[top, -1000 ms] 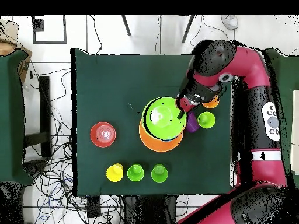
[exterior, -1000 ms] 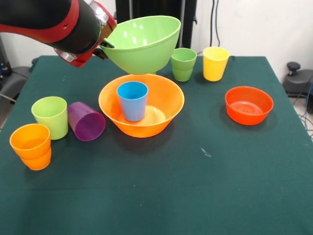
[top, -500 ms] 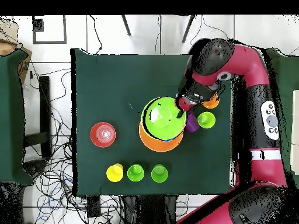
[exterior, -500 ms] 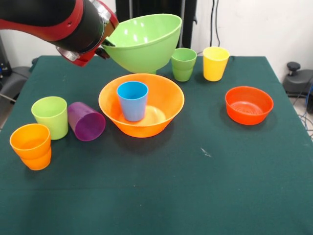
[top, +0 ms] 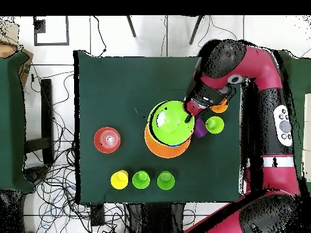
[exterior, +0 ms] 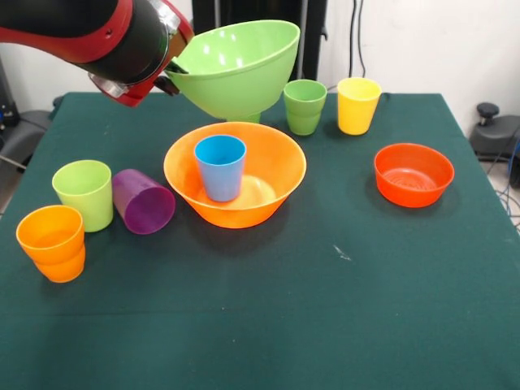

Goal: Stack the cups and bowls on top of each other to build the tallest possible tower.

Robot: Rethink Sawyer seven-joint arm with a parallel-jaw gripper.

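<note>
- Dark green cloth-covered table (exterior: pixel 341 325), white wall and cables behind; all stock sits on this surface except one lifted item.
- Large lime-green glossy plastic bowl (exterior: pixel 236 69): airborne, tilted with its mouth partly toward the camera, held at its rim by the gripper (exterior: pixel 172 75), which is clamped on that rim. It hangs above the orange bowl.
- Large orange glossy plastic bowl (exterior: pixel 276 175): upright at table centre; overhead, the lime-green bowl covers most of it.
- Blue plastic tumbler (exterior: pixel 220 166): upright inside the orange bowl, rim near the bowl's rim height.
- Purple plastic tumbler (exterior: pixel 142 201): on its side, just beside the orange bowl.
- Lime plastic tumbler (exterior: pixel 84 193): upright, touching or nearly touching the purple one.
- Orange plastic tumbler (exterior: pixel 51 242): a single one, near table edge.
- Darker green tumbler (exterior: pixel 305 106) and yellow tumbler (exterior: pixel 357 105): upright, far side.
- Small shallow red-orange bowl (exterior: pixel 413 174): well apart, alone.
- Risk: a rim-only grip on a tilted bowl may slip; lowered off-centre, the bowl could catch the blue tumbler and tip it.
</note>
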